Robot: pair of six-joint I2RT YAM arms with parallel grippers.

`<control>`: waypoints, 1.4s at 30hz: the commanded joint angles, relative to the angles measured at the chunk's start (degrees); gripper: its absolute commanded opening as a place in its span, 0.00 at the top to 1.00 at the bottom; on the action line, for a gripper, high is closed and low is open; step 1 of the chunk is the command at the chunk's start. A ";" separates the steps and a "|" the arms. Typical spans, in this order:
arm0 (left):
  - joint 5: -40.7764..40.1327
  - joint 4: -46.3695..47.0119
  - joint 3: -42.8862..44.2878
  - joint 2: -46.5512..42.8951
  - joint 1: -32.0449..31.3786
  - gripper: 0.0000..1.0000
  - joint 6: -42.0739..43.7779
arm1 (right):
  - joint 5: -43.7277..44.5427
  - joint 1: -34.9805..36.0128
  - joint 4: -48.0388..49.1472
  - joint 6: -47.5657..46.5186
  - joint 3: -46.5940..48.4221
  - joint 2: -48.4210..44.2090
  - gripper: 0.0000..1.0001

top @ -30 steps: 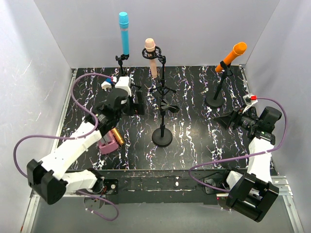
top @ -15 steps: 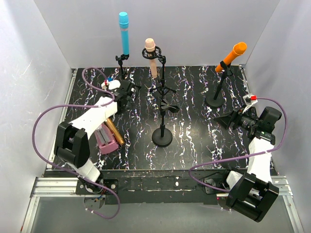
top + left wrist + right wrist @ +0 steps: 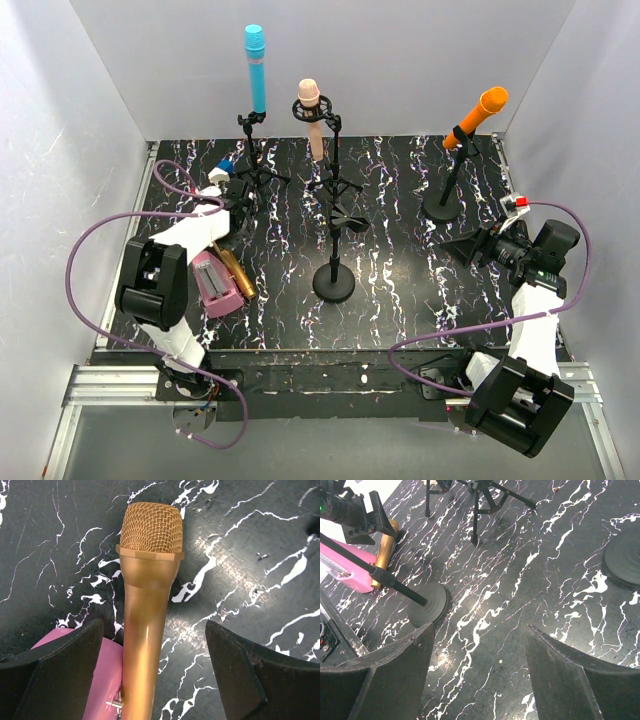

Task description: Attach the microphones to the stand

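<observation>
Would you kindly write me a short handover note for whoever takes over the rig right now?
Left pincer: open, straddling the golden-brown microphone, not gripping yet.
Right pincer: open, empty, at the right.
Cyan microphone, pale pink microphone and orange microphone sit in stands at the back; the golden-brown one lies on the table against the pink box.
Done: three mounted. Left: grip and mount the golden-brown one.

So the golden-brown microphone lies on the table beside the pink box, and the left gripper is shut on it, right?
No. The left wrist view shows the left gripper open: its fingers stand either side of the golden-brown microphone without touching it. The rest holds.
</observation>
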 commanded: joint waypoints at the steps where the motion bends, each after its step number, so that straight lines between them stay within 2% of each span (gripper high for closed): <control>1: -0.37 2.51 -1.28 1.12 1.30 0.18 -1.96 | -0.64 -0.22 0.45 -0.69 0.88 -0.56 0.21; 9: 2.88 4.71 -2.26 4.90 3.50 0.23 -2.93 | -0.46 -0.39 0.45 -0.78 0.88 -0.56 0.21; 14: 4.46 7.25 -2.08 6.57 4.38 0.36 -1.26 | -0.46 -0.57 0.45 -0.78 0.97 -0.64 0.21; 16: 4.90 8.13 -1.90 7.10 4.65 0.44 -0.56 | -0.46 -0.65 0.36 -0.78 0.97 -0.64 0.21; 22: 6.91 12.17 -1.99 3.95 5.17 0.92 4.36 | -0.55 -0.92 0.36 -0.78 0.97 -0.73 0.21; 25: 11.91 14.19 -1.99 -0.18 5.17 1.00 8.66 | -0.55 -1.01 0.27 -0.78 0.97 -0.82 0.21; 29: 19.21 17.97 -3.04 -7.99 5.17 1.00 15.25 | -0.90 -1.01 -1.57 -2.79 1.41 -1.26 0.21; 33: 30.72 26.49 -7.26 -20.03 5.17 1.00 23.86 | -2.21 -1.09 -7.10 -8.32 3.43 -2.05 0.21; 35: 38.97 30.00 -8.58 -25.83 5.17 1.00 26.68 | -4.93 -1.09 -11.65 -12.71 5.70 -1.79 0.21; 38: 45.22 34.57 -8.24 -32.17 5.09 1.00 28.09 | -9.50 -0.92 -25.60 -24.73 13.25 -0.30 0.21; 42: 53.48 41.69 -4.29 -36.75 5.09 1.00 27.66 | -12.23 -0.83 -51.53 -41.52 27.74 4.44 0.20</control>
